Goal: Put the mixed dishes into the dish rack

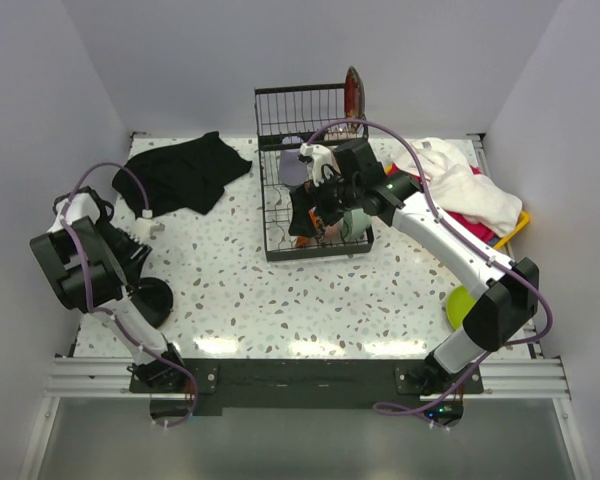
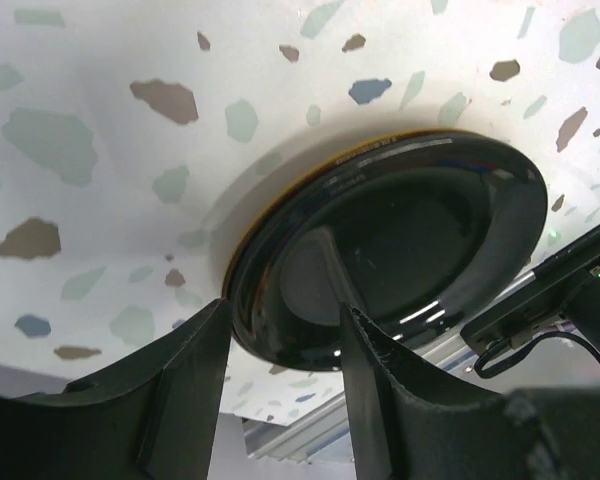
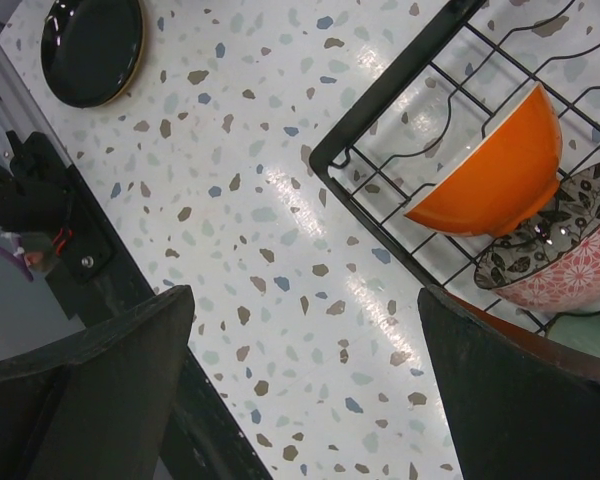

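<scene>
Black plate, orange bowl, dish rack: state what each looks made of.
Black plate: probably glazed ceramic, possibly melamine; mirror-glossy face with sharp reflections, tan rim edge.
Orange bowl: likely glazed ceramic; shiny orange outside, white lip.
Dish rack: apparently coated metal wire; thin black rods, dull sheen.

**Finding:** no text can be read in any view.

**Item 1:** the black plate (image 2: 400,250), in the left wrist view, carries 1 short curved line of pale fine print near its far rim. The characters are too small and blurred to make out.

**Item 2:** the dish rack (image 1: 310,215) and the speckled table (image 1: 240,290) show no readable lettering, brand mark, numeral or sign.
</scene>
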You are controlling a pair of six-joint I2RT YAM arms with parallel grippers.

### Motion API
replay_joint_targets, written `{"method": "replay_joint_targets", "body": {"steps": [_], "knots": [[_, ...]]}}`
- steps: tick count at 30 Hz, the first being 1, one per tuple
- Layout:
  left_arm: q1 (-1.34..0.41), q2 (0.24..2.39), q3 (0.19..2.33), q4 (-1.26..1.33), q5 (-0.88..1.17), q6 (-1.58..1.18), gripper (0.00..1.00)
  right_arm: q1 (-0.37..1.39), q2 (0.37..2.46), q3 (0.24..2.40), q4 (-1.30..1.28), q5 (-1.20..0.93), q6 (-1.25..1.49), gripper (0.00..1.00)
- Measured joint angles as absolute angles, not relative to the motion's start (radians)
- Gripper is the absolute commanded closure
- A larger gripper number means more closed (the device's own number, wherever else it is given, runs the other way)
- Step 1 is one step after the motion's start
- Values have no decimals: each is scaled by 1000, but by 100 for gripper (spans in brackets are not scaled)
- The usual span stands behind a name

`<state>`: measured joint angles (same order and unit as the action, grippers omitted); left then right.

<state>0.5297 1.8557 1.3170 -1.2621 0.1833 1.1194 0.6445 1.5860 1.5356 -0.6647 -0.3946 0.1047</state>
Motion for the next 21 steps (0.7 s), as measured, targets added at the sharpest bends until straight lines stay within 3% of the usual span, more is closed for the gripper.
{"method": "replay_joint_targets", "body": {"steps": [7,10,11,14,21], "knots": [[468,1927,1315,-1194,188,1103,54,648,1586,1536,-661,-401,105,1],[435,1945,1315,-1173,191,1089,74,651,1586,1536,-656,-406,104,1],[425,1949,1315,-1174,192,1085,85,654,1587,1536,-654,-406,104,1],[405,1951,1324,-1204,197,1080,98,666,1602,1541,-644,-407,102,1],[397,1936,1364,-1282,298,1092,100,725,1728,1620,-619,-421,98,1]]}}
